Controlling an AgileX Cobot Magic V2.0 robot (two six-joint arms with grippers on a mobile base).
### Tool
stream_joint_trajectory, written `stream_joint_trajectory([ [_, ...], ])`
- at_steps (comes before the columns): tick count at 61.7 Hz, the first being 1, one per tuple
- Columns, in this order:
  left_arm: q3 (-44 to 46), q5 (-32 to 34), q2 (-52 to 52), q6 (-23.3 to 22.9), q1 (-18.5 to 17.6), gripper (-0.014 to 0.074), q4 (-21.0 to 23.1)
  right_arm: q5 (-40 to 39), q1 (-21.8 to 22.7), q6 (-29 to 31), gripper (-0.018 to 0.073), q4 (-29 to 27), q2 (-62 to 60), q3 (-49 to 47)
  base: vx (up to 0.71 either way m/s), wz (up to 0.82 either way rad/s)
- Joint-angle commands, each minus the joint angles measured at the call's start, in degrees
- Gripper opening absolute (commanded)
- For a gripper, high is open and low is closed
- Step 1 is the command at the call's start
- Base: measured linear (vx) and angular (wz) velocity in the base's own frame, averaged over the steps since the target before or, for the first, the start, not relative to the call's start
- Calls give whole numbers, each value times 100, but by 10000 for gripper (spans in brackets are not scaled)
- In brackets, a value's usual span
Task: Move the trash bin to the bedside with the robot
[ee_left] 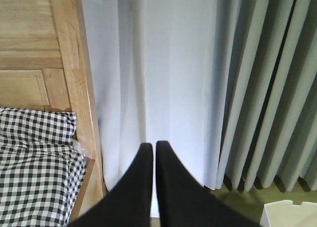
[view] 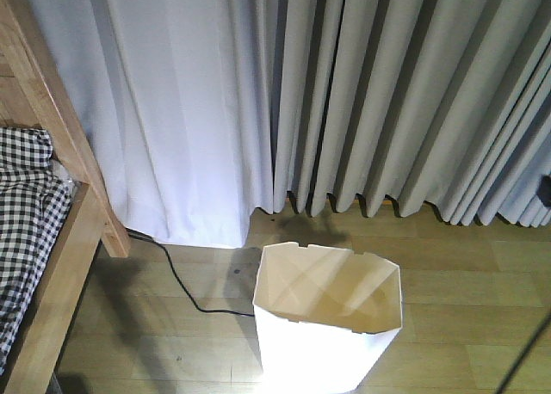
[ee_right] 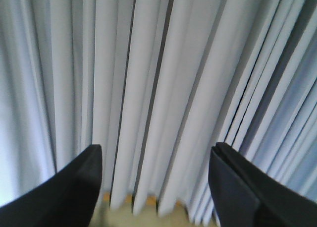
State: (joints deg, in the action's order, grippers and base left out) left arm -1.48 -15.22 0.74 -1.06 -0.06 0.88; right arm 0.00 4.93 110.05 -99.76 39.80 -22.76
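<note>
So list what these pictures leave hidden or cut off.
- Trash bin: its base is cut off by the front view's bottom edge; the left wrist view shows only a rim corner.
- Bed: mostly beyond the front view's left edge.
- Black cable: its far end disappears behind the bin.
- Both arms: only jaws show in wrist views, and blurred bits of the right arm at the front view's right edge.

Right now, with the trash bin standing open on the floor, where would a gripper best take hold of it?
Probably the trash bin's top rim, from above: it stands upright and open, so one finger can go inside the thin wall and one outside. The right gripper is open; the left gripper is shut.
</note>
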Motion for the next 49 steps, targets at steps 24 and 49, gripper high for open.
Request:
stream_joint_trajectory([
  [24,-107,398,82,-25,-11,-6,15,49,-395,-573,459,-219,-2451,1166,0,0],
  [49,-107,398,82,-25,-11,-6,15,-384,-446,-563,-15,-219,-3050,1340,0,0],
])
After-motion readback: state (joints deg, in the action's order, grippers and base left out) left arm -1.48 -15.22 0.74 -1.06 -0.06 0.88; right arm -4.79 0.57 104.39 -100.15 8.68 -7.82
